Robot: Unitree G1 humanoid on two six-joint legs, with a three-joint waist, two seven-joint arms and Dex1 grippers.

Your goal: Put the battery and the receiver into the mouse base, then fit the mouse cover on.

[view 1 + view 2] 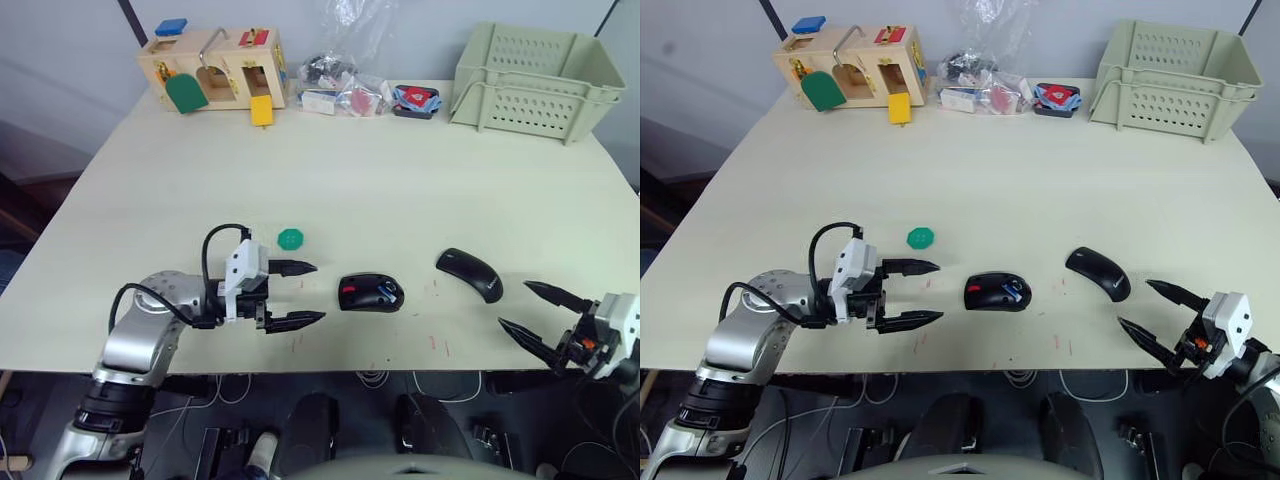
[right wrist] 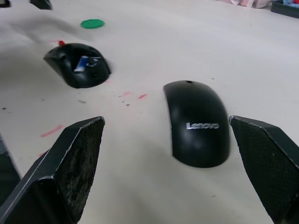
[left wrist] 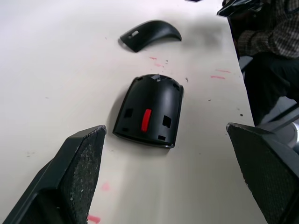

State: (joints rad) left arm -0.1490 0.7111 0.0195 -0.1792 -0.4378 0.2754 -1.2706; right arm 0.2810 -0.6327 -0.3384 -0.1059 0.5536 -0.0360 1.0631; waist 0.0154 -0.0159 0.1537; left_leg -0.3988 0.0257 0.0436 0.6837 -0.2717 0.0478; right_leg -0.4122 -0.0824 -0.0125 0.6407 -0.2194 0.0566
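**Cover still off, both grippers empty and lined up**

Left gripper sits just beside the mouse base, fingers spread wide, nothing held. Right gripper is near the mouse cover, fingers also apart and empty.

The battery looks already seated in the base, blue end showing in the open top. The receiver is too small to tell. The likely step in hand is fetching the cover.

To do it well: close the right fingers across the cover's narrow sides, not its domed back, since the shell is smooth, glossy and curved and would probably slip. Steady the base with the left gripper when fitting.

The base is black matte plastic with a red patch. The table is flat, pale, with red marks.
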